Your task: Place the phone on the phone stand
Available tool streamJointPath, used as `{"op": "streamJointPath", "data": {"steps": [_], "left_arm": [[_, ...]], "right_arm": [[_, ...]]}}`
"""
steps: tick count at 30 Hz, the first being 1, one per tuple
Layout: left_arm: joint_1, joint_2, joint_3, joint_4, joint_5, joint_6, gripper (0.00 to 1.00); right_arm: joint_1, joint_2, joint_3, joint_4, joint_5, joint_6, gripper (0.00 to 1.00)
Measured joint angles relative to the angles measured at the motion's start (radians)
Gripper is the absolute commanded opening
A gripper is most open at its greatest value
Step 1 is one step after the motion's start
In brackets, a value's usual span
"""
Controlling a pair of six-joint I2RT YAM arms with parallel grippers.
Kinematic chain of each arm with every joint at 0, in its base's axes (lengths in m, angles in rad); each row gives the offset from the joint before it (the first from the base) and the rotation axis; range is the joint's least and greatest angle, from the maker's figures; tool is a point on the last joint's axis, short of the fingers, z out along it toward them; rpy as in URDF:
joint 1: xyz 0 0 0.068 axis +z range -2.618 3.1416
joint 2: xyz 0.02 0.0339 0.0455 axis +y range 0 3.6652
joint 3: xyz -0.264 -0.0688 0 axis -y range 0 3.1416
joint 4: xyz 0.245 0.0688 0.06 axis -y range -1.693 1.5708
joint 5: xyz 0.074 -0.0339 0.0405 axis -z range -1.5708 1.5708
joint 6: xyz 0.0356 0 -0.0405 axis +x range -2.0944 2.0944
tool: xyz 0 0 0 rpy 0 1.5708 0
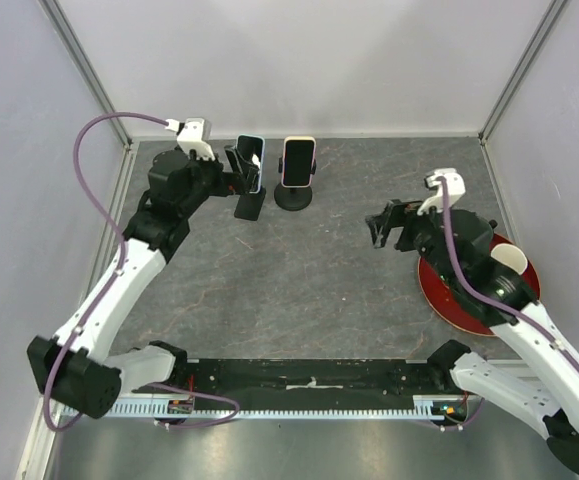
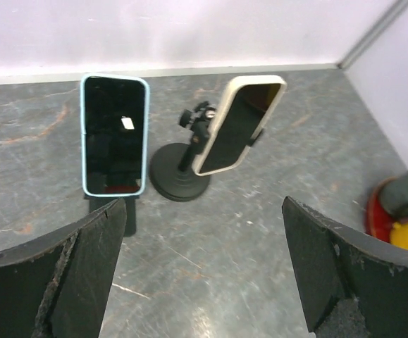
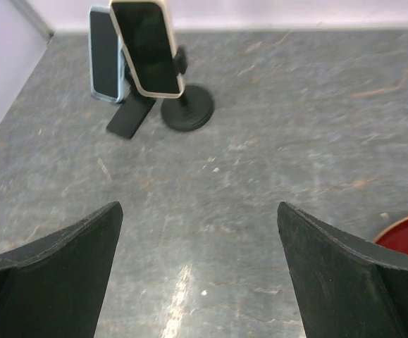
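Item one: left tool, jaws spread wide and holding nothing, facing the two handsets at the far side of the surface.

Item two: blue-cased phone, screen dark, propped upright on a flat black stand, just ahead of the left tool and not between its fingers.

Item three: cream-cased phone, tilted and clamped on a round-based stand, just beside the blue one.

Item four: right tool, jaws likewise apart and empty, well apart from both handsets, near a red plate.

The left tool's fingers do not touch the blue case.
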Motion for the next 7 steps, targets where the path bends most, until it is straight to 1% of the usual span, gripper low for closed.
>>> {"op": "streamJointPath", "data": {"steps": [3, 7], "left_arm": [[0.0, -0.108, -0.002, -0.069, 0.063, -0.012, 0.97], [0.0, -0.275, -0.001, -0.139, 0.1, -0.013, 0.99]], "right_arm": [[0.0, -0.066, 0.037, -0.045, 0.084, -0.026, 0.98], [0.0, -0.166, 0.11, -0.079, 0.166, -0.048, 0.98]]}}
